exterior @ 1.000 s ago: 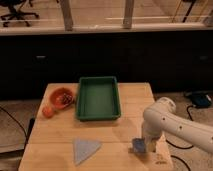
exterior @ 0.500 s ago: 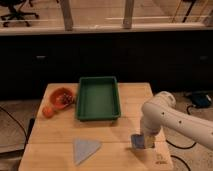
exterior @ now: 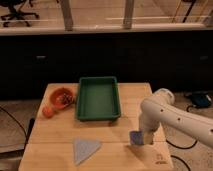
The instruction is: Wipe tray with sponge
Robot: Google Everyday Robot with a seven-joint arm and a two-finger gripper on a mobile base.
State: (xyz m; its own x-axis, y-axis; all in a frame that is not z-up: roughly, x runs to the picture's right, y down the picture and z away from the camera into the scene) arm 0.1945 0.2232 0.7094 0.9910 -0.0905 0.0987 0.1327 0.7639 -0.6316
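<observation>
one gripper (exterior: 145, 135), half hidden, at sponge (exterior: 135, 138)

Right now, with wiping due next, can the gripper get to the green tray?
Probably yes: the gripper, holding the sponge above the table's front right, has only tabletop between it and the green tray.

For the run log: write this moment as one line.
gripper: raised with sponge, over table front-right | tray: far centre, apart from sponge | wipe: not yet begun
</observation>
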